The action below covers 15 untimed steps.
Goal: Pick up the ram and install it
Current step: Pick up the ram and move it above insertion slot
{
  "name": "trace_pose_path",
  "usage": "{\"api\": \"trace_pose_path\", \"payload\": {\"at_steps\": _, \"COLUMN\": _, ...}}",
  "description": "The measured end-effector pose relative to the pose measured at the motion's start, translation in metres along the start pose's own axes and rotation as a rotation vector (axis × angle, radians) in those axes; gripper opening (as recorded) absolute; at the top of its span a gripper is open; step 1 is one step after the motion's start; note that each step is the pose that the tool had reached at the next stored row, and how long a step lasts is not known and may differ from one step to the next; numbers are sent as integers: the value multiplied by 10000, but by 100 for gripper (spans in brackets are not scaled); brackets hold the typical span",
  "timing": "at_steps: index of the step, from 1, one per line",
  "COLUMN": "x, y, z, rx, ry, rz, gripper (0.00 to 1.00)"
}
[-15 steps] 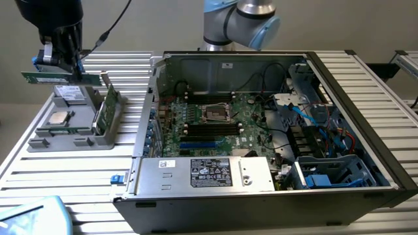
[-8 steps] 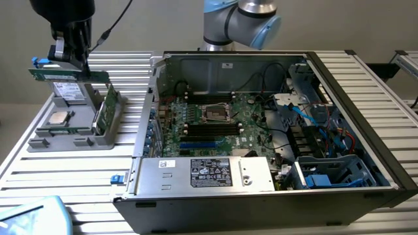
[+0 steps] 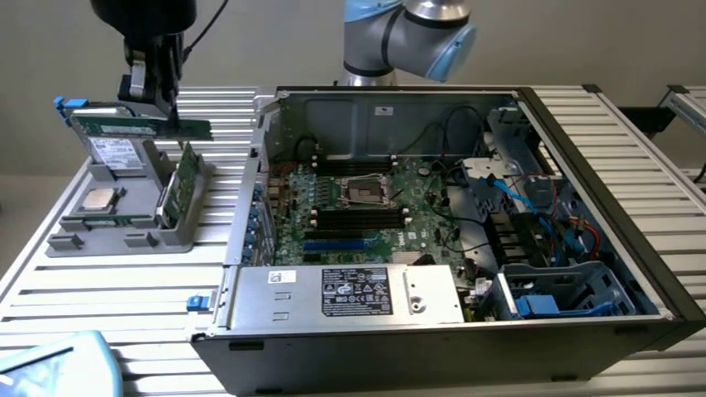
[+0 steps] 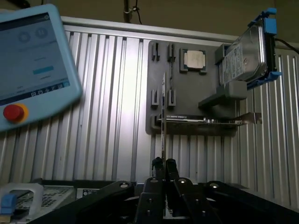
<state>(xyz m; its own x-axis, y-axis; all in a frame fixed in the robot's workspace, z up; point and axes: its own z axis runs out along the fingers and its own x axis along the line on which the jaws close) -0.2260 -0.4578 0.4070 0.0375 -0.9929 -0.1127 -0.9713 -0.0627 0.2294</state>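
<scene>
Item 1. Pendant [image 3: 50,364]: lower left corner of the exterior view, lying on the slatted table [image 3: 132,289].

Item 2. Tray [image 3: 78,225]: grey, at the left of the frame. It carried a drive [image 3: 111,153] standing on edge, a square chip [image 3: 102,198] lying flat, and a card [image 3: 182,186] on edge along its right side.

Item 3. Gripper [image 3: 165,112]: upper left, above the tray. Its fingers [image 4: 157,168] were drawn together and clamped on the ram [image 3: 144,127].

Item 4. Ram: held clear of the tray, just under the fingertips. Its long axis was level and ran left to right across the frame. In the wrist view the ram [image 4: 163,116] showed edge-on, reaching straight out from between the fingers.

Item 5. Case [image 3: 464,339]: centre to right, lying open side up.

Item 6. Slots [image 3: 359,219]: black, mid-frame on the board inside the case. They were well apart from the ram, to its right and lower. By judgement, their long axis ran much the same way as the ram's.
</scene>
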Motion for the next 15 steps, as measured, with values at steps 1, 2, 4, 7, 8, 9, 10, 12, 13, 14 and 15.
{"api": "trace_pose_path", "payload": {"at_steps": 1, "x": 5, "y": -43, "z": -15, "rx": -9, "ry": -1, "rz": 1, "gripper": 13}}
{"api": "trace_pose_path", "payload": {"at_steps": 2, "x": 8, "y": -86, "z": -29, "rx": -12, "ry": -2, "rz": 1, "gripper": 13}}
{"api": "trace_pose_path", "payload": {"at_steps": 4, "x": 19, "y": -176, "z": -52, "rx": -25, "ry": -2, "rz": 0, "gripper": 13}}
{"api": "trace_pose_path", "payload": {"at_steps": 7, "x": 29, "y": -306, "z": -85, "rx": -42, "ry": -25, "rz": -4, "gripper": 13}}
{"api": "trace_pose_path", "payload": {"at_steps": 8, "x": 30, "y": -351, "z": -96, "rx": -40, "ry": -58, "rz": -12, "gripper": 13}}
{"api": "trace_pose_path", "payload": {"at_steps": 9, "x": 32, "y": -395, "z": -106, "rx": -39, "ry": -95, "rz": -21, "gripper": 13}}
{"api": "trace_pose_path", "payload": {"at_steps": 10, "x": 34, "y": -438, "z": -117, "rx": -38, "ry": -115, "rz": -28, "gripper": 13}}
{"api": "trace_pose_path", "payload": {"at_steps": 12, "x": 37, "y": -527, "z": -138, "rx": -38, "ry": -143, "rz": -44, "gripper": 13}}
{"api": "trace_pose_path", "payload": {"at_steps": 13, "x": 39, "y": -573, "z": -149, "rx": -37, "ry": -153, "rz": -49, "gripper": 13}}
{"api": "trace_pose_path", "payload": {"at_steps": 14, "x": 40, "y": -615, "z": -159, "rx": -37, "ry": -161, "rz": -50, "gripper": 13}}
{"api": "trace_pose_path", "payload": {"at_steps": 15, "x": 43, "y": -663, "z": -171, "rx": -37, "ry": -169, "rz": -54, "gripper": 13}}
